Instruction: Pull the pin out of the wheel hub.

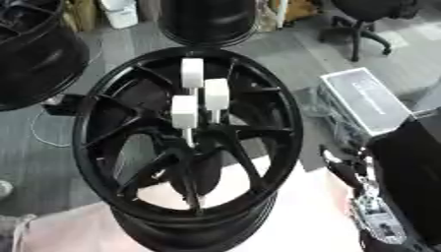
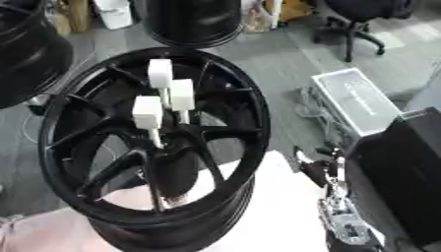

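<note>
While it hangs at the lower right of both views, the right robot hand [image 1: 344, 170] points its dark fingers up and to the left, relaxed and slightly bent, gripping nothing; a black forearm with a pale, silvery wrist section runs down behind it to the bottom right corner. The left robot hand shows in neither view.

The hand is just off the right rim of the wheel hub [image 1: 284, 123], near it but apart, with a strip of the pale counter [image 1: 301, 221] between them. The black, multi-spoke wheel hub stands on that pale counter, face up toward the camera, filling the middle of the view.

Three white pins rise from the centre of the hub, each a thin stem topped by a white block. The nearest pin [image 1: 184, 112] sits lowest and leftmost, a second pin [image 1: 215, 94] just beside it to the right, and a third pin [image 1: 192, 73] farther back. All three lie well to the left of the hand and above it.

Beyond the hand, a grey box [image 1: 366, 98] lies on the floor; its top bears white marks, unreadable.
</note>
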